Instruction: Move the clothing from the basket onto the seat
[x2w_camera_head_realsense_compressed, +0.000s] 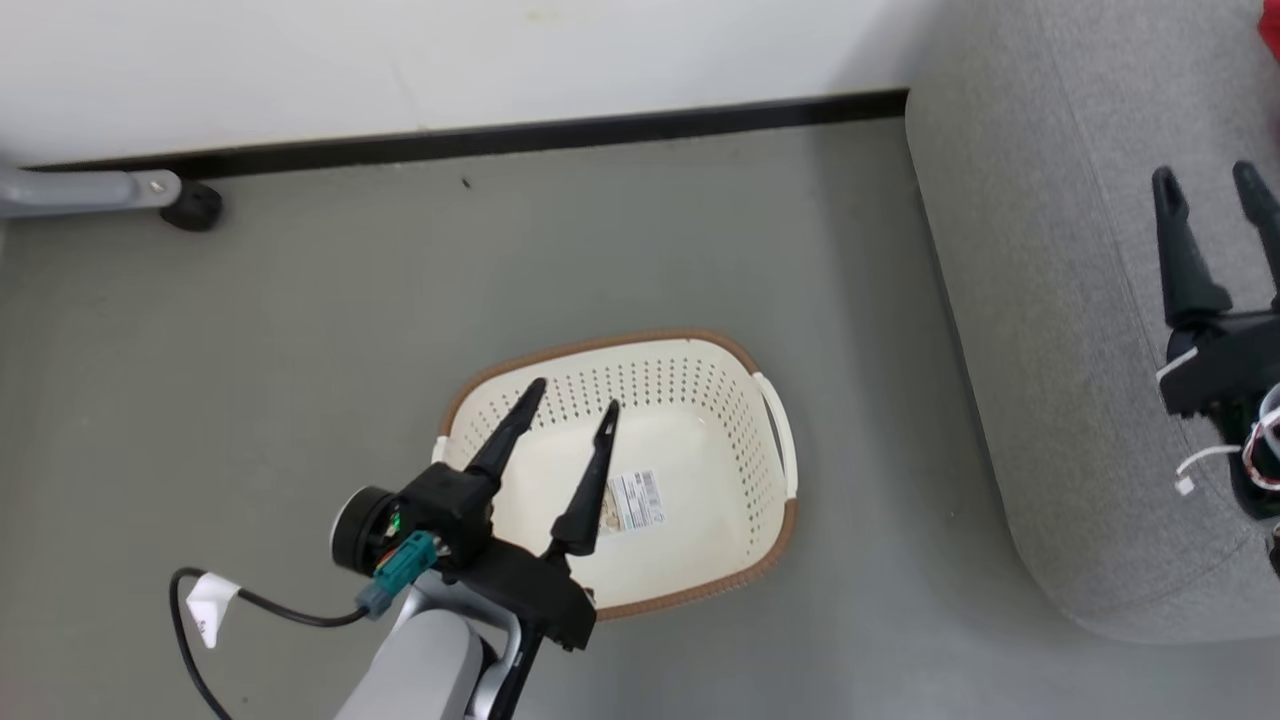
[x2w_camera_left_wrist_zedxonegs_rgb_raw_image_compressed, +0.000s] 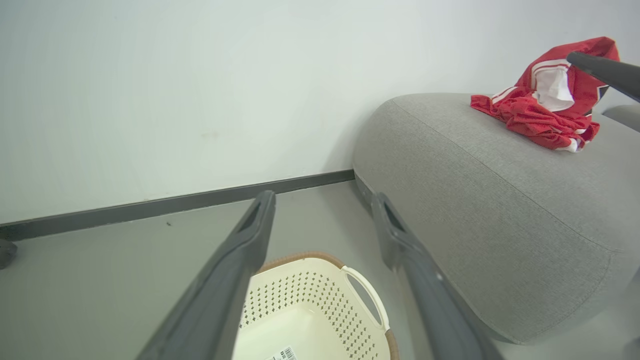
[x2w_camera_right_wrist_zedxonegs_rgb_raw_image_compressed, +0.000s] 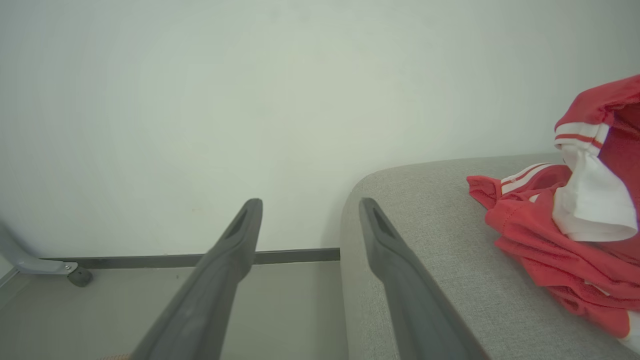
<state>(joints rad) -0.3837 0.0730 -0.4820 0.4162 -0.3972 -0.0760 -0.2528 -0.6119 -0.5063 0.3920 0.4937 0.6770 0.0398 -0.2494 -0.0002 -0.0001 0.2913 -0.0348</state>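
The clothing (x2w_camera_left_wrist_zedxonegs_rgb_raw_image_compressed: 542, 120) is heaped on the seat (x2w_camera_head_realsense_compressed: 1040, 300), at two o'clock from the empty basket (x2w_camera_head_realsense_compressed: 680, 390). The left gripper (x2w_camera_head_realsense_compressed: 575, 397) and right gripper (x2w_camera_head_realsense_compressed: 1204, 175) are held spread, nothing pinched. The heap could be snagged and dragged off if the right arm is swung carelessly.
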